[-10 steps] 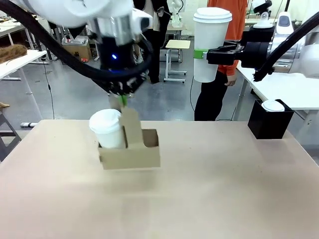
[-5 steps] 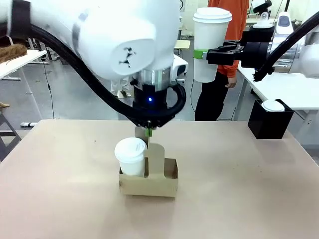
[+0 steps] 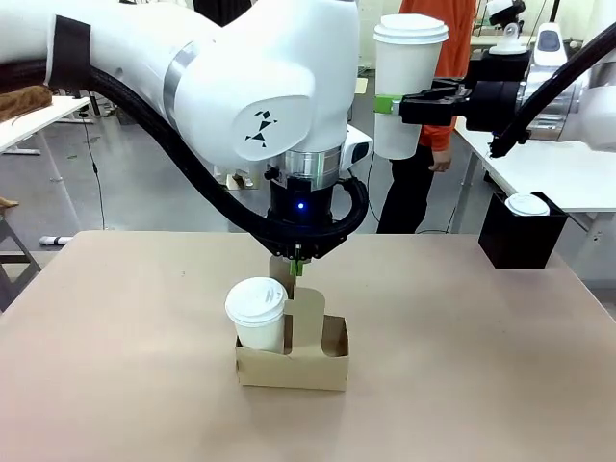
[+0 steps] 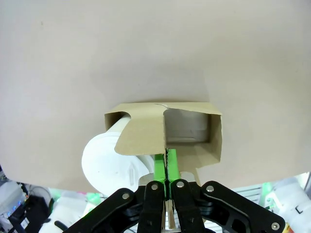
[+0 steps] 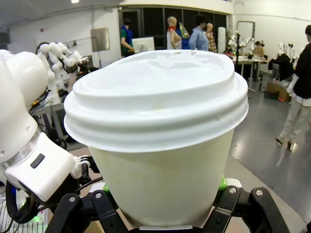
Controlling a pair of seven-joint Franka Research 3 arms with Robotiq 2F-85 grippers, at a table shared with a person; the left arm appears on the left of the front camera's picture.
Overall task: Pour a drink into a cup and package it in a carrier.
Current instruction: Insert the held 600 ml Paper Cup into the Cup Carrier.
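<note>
The brown cardboard carrier [image 3: 293, 354] sits on the table near its middle, with a lidded white cup [image 3: 259, 314] in its left pocket; the right pocket is empty. My left gripper [image 3: 295, 269] comes straight down from above and is shut on the carrier's tall centre handle tab [image 4: 144, 135]. In the left wrist view the green pads [image 4: 167, 165] pinch the tab, with the carrier [image 4: 214, 138] and the cup's lid [image 4: 108, 162] below. High at the right my right gripper [image 3: 397, 104] is shut on a second lidded white cup [image 3: 409, 82], held upright. That cup [image 5: 160, 145] fills the right wrist view.
A black box [image 3: 521, 234] with a white lid lying on top stands at the table's right edge. A person in an orange top [image 3: 441, 58] stands behind the far edge, by my right arm. Bare table lies around the carrier.
My left gripper has carried the carrier and its cup from the left rear toward the middle and down to the table. My right gripper and its cup have not moved.
</note>
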